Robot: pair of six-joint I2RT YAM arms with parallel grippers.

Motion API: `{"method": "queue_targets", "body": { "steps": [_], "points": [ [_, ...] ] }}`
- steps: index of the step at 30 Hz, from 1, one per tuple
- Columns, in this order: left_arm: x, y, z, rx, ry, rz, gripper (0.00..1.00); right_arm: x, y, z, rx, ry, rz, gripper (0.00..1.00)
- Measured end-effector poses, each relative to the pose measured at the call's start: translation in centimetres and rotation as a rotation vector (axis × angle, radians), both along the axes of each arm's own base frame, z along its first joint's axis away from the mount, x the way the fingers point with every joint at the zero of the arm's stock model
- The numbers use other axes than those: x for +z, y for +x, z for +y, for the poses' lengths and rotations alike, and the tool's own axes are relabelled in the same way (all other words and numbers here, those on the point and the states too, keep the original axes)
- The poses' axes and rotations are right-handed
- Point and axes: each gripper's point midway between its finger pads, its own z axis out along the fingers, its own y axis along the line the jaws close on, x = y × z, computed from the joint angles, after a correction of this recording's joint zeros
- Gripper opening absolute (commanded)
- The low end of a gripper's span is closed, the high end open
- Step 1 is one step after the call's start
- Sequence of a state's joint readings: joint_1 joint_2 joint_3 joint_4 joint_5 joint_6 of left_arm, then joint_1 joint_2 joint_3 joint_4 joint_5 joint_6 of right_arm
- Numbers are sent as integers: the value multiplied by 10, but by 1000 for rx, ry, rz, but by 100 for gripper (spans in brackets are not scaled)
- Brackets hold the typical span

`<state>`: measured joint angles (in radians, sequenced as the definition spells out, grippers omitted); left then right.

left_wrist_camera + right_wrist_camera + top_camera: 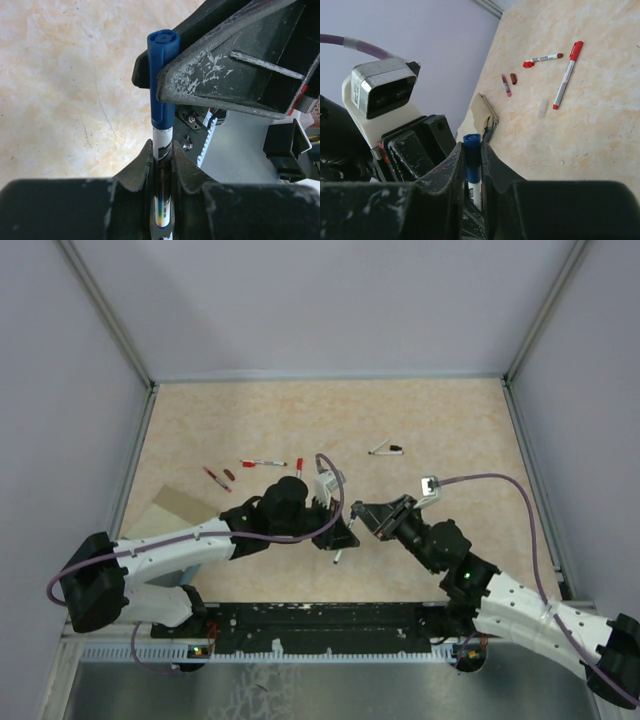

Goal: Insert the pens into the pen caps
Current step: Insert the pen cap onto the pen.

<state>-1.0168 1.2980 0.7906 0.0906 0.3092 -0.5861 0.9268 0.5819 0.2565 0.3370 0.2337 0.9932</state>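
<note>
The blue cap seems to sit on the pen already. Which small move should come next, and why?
Probably the right gripper should open and draw back off the blue cap. The cap already covers the end of the white pen, and the left gripper clamps its barrel, so the pen should stay put.

blue-capped pen [163,137], lower end cut off at bottom edge, barrel print blurred, small pale piece [543,108] unidentifiable
</note>
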Motion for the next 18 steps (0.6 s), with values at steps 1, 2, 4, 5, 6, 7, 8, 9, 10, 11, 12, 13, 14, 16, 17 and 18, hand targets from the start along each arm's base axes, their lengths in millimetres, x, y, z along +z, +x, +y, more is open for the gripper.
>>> {"method": "queue_targets", "body": {
  "steps": [1, 2, 4, 5, 6, 7, 8, 9, 10, 11, 12, 13, 14, 16, 17, 18],
  "points": [
    [1, 0, 0, -4, -2, -4, 0, 1, -1, -1, 0, -1, -4, 19],
    [1, -1, -1, -7, -5, -8, 0, 2, -2, -2, 2, -1, -6, 20],
    [5, 5, -2, 7, -20, -29, 0, 1, -8, 0, 31, -16, -3, 23],
    [8, 9, -3, 19, -28, -41, 0, -2, -11, 1, 45, -29, 1, 24],
    [11, 12, -3, 27, -34, -54, 0, -5, -14, 1, 57, -44, 4, 26],
    [14, 15, -2, 34, -38, -66, 0, -7, -15, 0, 59, -55, 7, 27],
    [15, 16, -1, 37, -39, -70, 0, -7, -16, -1, 60, -59, 6, 28],
    [17, 16, -1, 37, -39, -79, 0, -6, -17, -2, 59, -63, 4, 28],
    [18, 17, 0, 37, -40, -87, 0, -6, -18, -3, 61, -68, 1, 29],
    [20, 17, 0, 38, -42, -93, 0, -4, -19, -5, 62, -71, -6, 29],
    [22, 17, 1, 37, -45, -103, 0, -3, -20, -6, 63, -72, -8, 29],
    [24, 18, 1, 37, -47, -110, 0, -2, -21, -8, 62, -76, -12, 29],
    [26, 18, 1, 36, -49, -118, 0, -1, -21, -10, 59, -81, -13, 29],
    [28, 18, 2, 35, -52, -128, 0, 4, -22, -14, 48, -89, -25, 29],
    [30, 18, 3, 35, -54, -131, 0, 8, -22, -17, 41, -94, -31, 29],
    [30, 18, 3, 34, -54, -134, 0, 13, -22, -19, 35, -100, -41, 30]
  ]
}}
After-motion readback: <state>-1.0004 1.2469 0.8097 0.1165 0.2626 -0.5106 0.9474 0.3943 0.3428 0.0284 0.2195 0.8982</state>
